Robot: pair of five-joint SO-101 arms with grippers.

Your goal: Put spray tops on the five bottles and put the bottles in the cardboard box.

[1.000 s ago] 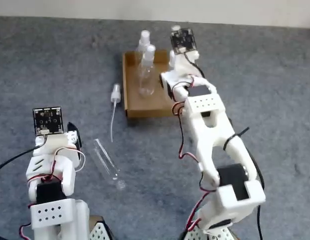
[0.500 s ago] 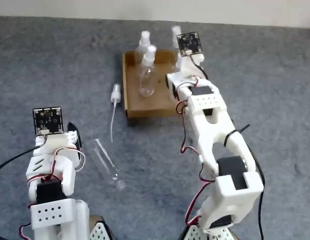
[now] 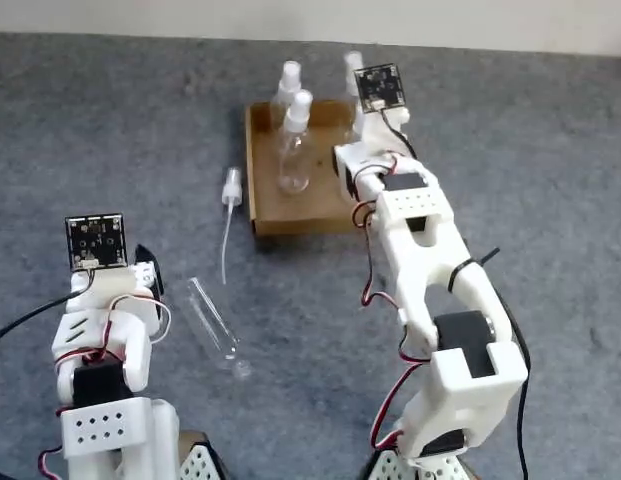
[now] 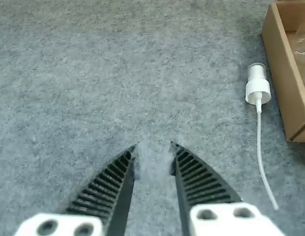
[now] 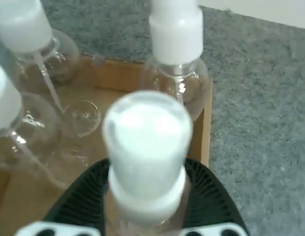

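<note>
Cardboard: the brown shallow box (image 3: 258, 205) sat at 12 o'clock on the grey carpeted table (image 3: 110, 130), going by the high view. The right gripper (image 5: 145, 172) was clenched on a clear plastic bottle with a white spray top (image 5: 146, 142), held upright over the box's 3 o'clock side. Couldn't tell if its base touched the box floor.

Three more capped clear bottles (image 3: 295, 140) crowded it from 9 to 12 o'clock. The 11 o'clock one may have been just behind the far wall; I couldn't place it.

Risks, my read:
- The jaws had little room, so spreading them could knock a neighbour over.
- If the base was off the floor, letting go would drop and tip the bottle.
- Lifting out could snag the spray head.

One set was left to do. A loose white spray top with a thin dip tube (image 4: 256, 88) lay just off the box's 9 o'clock wall. An uncapped clear bottle (image 3: 215, 325) lay on its side at 7 o'clock from the box.

Pose:
- Right arm stretched long toward 12 o'clock, wrist tipped down into the box.
- Left arm folded back at 7 o'clock. The left gripper (image 4: 153, 146) was low over the carpet, jaws slightly parted with nothing between them.
</note>
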